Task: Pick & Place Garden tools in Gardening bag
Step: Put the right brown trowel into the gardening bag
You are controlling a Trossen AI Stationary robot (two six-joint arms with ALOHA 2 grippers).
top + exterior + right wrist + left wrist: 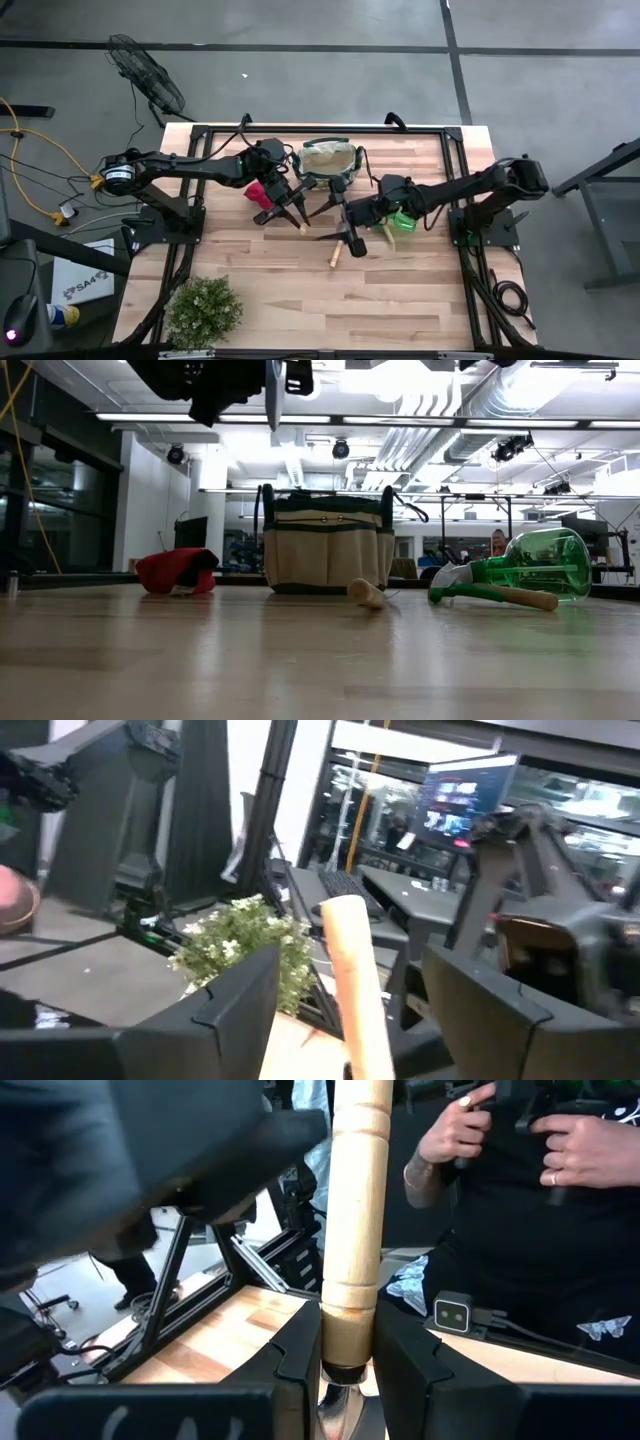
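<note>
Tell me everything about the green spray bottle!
The green sprayer is see-through green, like glass or clear plastic, with a round body and a narrow nozzle end. It lies on its side on the wooden table, to the right of the gardening bag in the low view. A wooden tool handle lies in front of it; whether they touch is unclear. No gripper holds it.

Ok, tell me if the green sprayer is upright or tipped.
Tipped. The green sprayer lies on its side on the table.
</note>
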